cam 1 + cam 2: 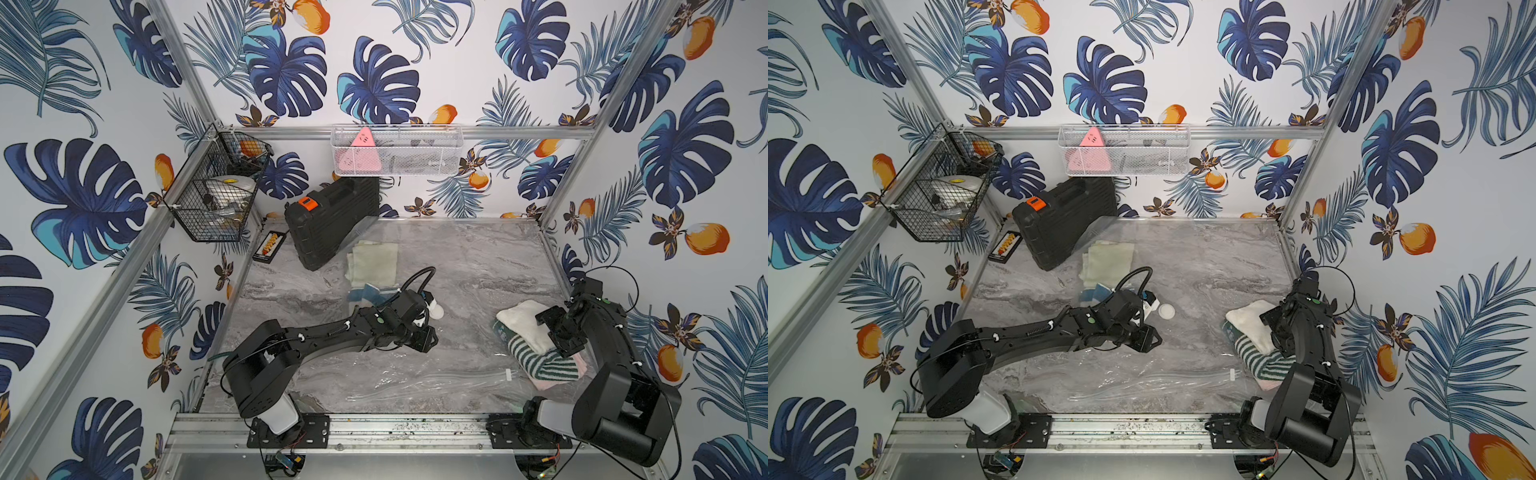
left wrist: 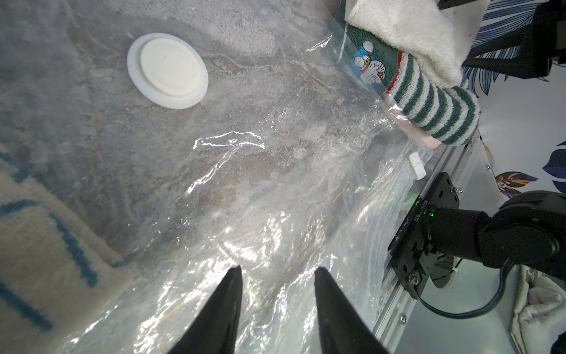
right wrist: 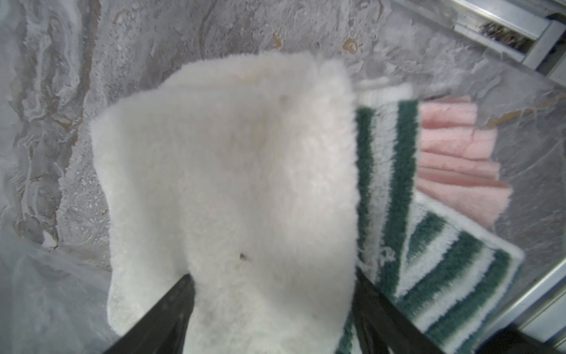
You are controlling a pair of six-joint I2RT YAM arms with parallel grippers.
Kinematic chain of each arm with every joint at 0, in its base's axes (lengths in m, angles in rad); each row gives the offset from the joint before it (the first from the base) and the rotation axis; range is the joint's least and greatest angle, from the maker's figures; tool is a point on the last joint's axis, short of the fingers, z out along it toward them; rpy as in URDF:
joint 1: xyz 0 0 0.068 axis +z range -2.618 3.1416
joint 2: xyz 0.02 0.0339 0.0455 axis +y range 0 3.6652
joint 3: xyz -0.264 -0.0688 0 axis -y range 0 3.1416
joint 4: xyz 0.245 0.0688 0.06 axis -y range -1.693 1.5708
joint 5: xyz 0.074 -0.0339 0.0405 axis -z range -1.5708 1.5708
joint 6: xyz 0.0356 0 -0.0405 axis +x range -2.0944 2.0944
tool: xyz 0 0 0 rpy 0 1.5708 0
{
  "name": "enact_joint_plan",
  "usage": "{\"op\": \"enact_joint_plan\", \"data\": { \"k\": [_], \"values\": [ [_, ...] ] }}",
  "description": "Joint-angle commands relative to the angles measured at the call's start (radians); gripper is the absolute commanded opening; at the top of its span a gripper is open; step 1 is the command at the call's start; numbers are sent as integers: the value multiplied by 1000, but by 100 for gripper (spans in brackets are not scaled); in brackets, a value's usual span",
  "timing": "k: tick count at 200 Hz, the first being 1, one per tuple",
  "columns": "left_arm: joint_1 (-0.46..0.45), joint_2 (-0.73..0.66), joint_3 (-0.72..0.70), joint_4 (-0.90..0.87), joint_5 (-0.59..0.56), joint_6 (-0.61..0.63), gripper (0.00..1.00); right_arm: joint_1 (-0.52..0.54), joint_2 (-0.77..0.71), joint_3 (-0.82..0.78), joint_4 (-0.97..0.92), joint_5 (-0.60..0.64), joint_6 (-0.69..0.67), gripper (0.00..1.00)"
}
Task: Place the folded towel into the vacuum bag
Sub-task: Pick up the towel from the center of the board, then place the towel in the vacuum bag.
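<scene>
The vacuum bag (image 1: 395, 378) (image 1: 1121, 374) lies flat and crinkled across the marble table, its round white valve (image 1: 436, 309) (image 2: 167, 70) near the middle. My left gripper (image 1: 428, 338) (image 2: 277, 269) hovers just over the bag's glossy film (image 2: 275, 190), jaws apart with nothing between them. At the right, a white fluffy folded towel (image 1: 523, 324) (image 3: 239, 159) tops a stack with a green-striped towel (image 1: 540, 361) (image 3: 444, 266) and a pink one (image 3: 453, 159). My right gripper (image 1: 550, 336) (image 3: 272, 277) straddles the white towel's near end, one finger on each side.
A cream towel (image 1: 372, 259) and a blue-patterned towel (image 1: 368, 293) lie at the bag's far end. A black case (image 1: 332, 220) leans at the back left beside a small bead tray (image 1: 269, 245). Wire baskets (image 1: 212, 195) (image 1: 395, 151) hang on the frame. The bag's white slider (image 1: 508, 374) sits near the stack.
</scene>
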Motion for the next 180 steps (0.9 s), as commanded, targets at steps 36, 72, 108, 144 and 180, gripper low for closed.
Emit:
{"op": "enact_joint_plan", "data": {
  "k": [36, 72, 108, 144, 180],
  "values": [
    [7, -52, 3, -33, -60, 40, 45, 11, -53, -9, 73, 0, -13, 31],
    [54, -89, -25, -6, -37, 11, 44, 110, -126, 109, 7, 16, -37, 9],
    [120, -149, -50, -11, -47, -20, 44, 455, -66, 343, -69, 44, -81, 4],
    [214, -253, -63, -70, -124, -22, 44, 741, 65, 448, -15, -332, -128, 2],
    [287, -318, -80, -104, -170, -22, 44, 783, 128, 285, 195, -629, -93, 2]
  ]
}}
